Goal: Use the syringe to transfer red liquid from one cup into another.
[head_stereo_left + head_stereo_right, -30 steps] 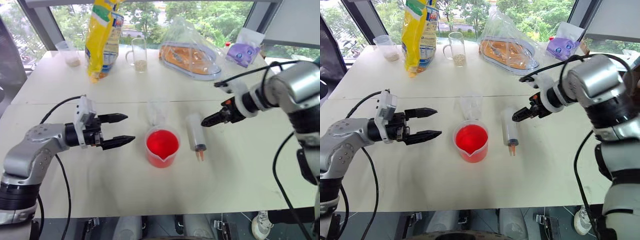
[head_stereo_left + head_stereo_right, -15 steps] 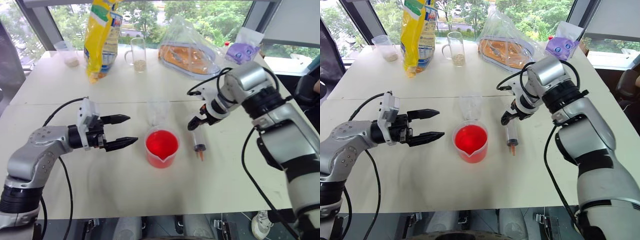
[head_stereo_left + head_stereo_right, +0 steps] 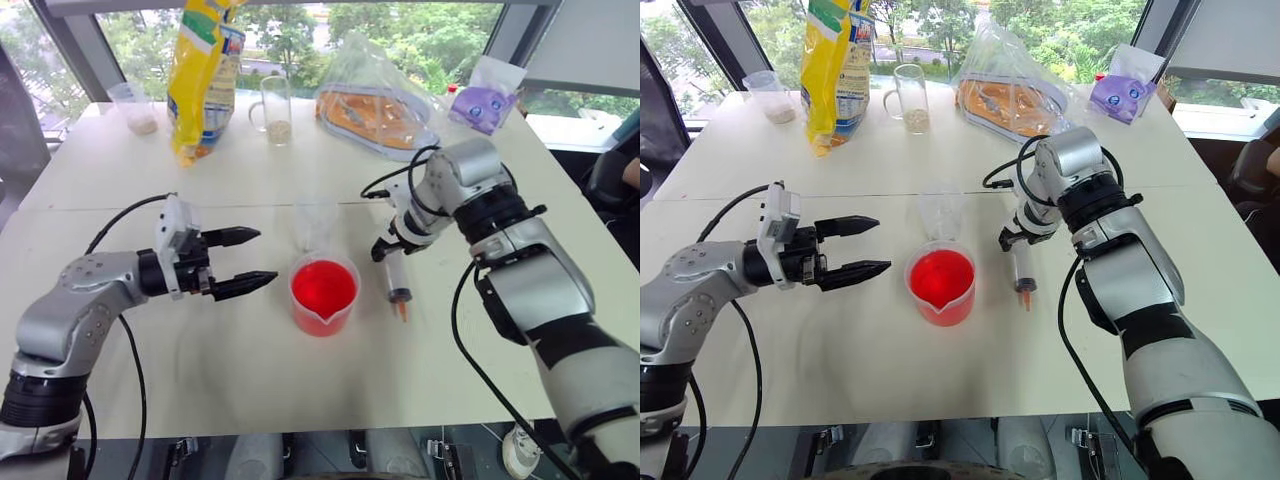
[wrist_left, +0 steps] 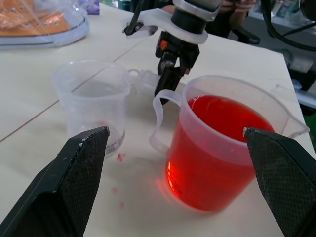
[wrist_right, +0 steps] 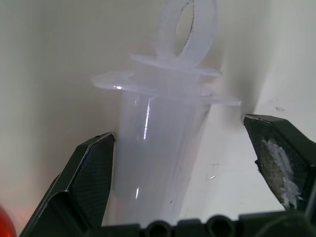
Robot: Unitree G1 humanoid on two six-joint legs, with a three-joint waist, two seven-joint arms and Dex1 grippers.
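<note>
My right jaws (image 5: 182, 163) are straddling the syringe (image 3: 396, 270), spread, not yet pinching; it is lying on the table (image 3: 250, 370) at three o'clock of the spouted cup (image 3: 324, 294). Next I am needing to close, then lift.

Spouted cup (image 3: 323, 295) close beside syringe (image 3: 393, 275)

my head stereo: high, forward-down over table (image 3: 250, 380) | left wrist: low, close on spouted cup (image 4: 222, 143) | right wrist: tight on syringe (image 5: 158, 143) | all share table centre
</note>
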